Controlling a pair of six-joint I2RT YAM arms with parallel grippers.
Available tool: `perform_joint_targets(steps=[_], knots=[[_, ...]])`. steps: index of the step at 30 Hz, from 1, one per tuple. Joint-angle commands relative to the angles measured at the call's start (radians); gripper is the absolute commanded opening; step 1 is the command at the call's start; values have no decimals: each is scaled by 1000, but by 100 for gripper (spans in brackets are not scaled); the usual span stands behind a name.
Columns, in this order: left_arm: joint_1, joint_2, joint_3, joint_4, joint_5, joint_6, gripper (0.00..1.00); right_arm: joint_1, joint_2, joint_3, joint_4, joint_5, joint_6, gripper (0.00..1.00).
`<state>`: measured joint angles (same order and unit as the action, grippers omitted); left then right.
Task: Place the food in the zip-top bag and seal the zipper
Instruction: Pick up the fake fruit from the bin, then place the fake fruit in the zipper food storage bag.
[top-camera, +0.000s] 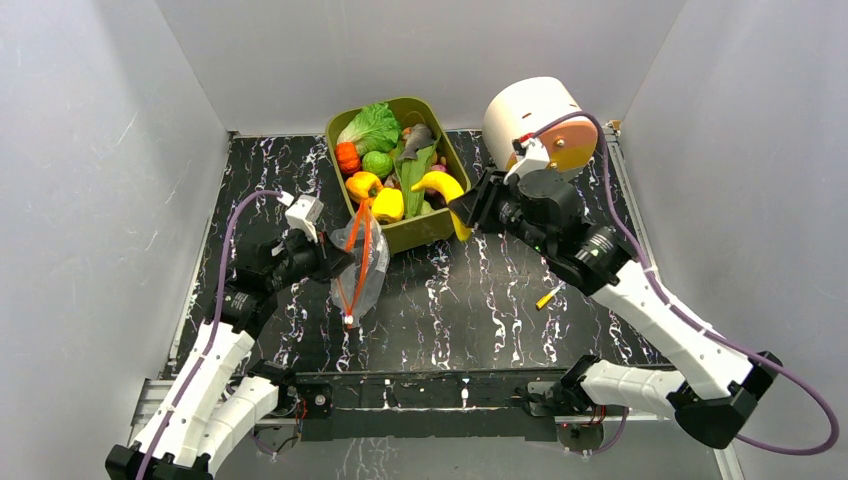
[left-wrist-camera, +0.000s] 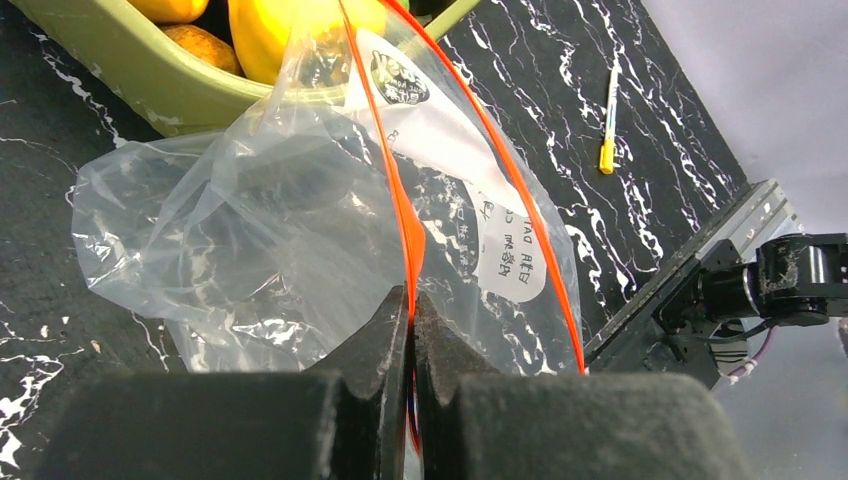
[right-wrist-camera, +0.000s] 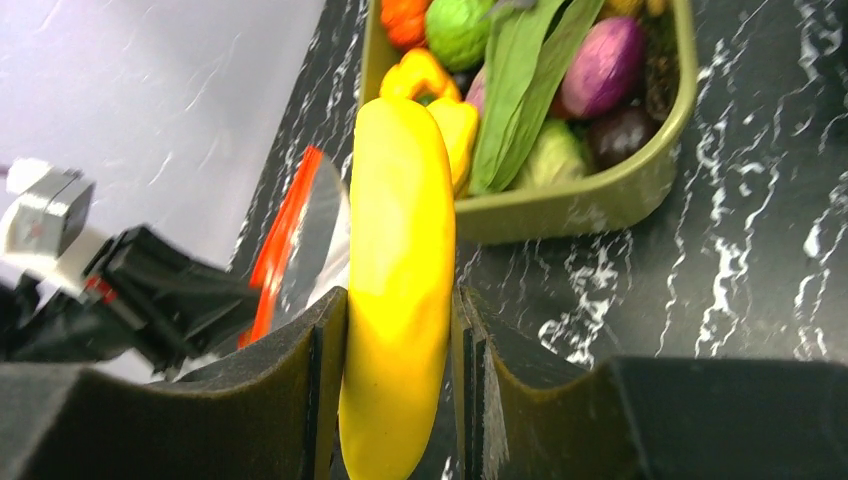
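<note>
My right gripper (right-wrist-camera: 400, 310) is shut on a yellow banana (right-wrist-camera: 400, 260), which hangs just over the near right corner of the olive-green tub (top-camera: 420, 232); from above the banana (top-camera: 445, 188) sticks out of the gripper (top-camera: 468, 212). The clear zip-top bag (top-camera: 362, 275) hangs in front of the tub's near left corner. My left gripper (left-wrist-camera: 411, 295) is shut on one side of its red-orange zipper (left-wrist-camera: 400, 200), so the mouth gapes towards the tub. The other zipper strip (left-wrist-camera: 520, 190) curves to the right, past a white label (left-wrist-camera: 505, 240). More food lies in the tub: yellow peppers (top-camera: 385, 203), purple onion (right-wrist-camera: 610, 55).
A white cylinder with an orange face (top-camera: 530, 115) stands at the back right, behind the right arm. A small yellow stick (top-camera: 545, 297) lies on the black marbled table right of centre. Grey walls close in the left, back and right sides.
</note>
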<state>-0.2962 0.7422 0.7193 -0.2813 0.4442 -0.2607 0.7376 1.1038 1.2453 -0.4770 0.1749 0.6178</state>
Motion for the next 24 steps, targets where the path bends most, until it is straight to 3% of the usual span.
perform_joint_targets(steps=[1,12,24], knots=[[5,-6,-16,52,36,-35,0,5,-91,-1,-81,-144,84,14],[0,37,-21,65,69,-130,0,31,-107,-46,-55,-293,215,13],[-5,4,-31,31,59,-164,0,120,-63,-48,-10,-312,262,14]])
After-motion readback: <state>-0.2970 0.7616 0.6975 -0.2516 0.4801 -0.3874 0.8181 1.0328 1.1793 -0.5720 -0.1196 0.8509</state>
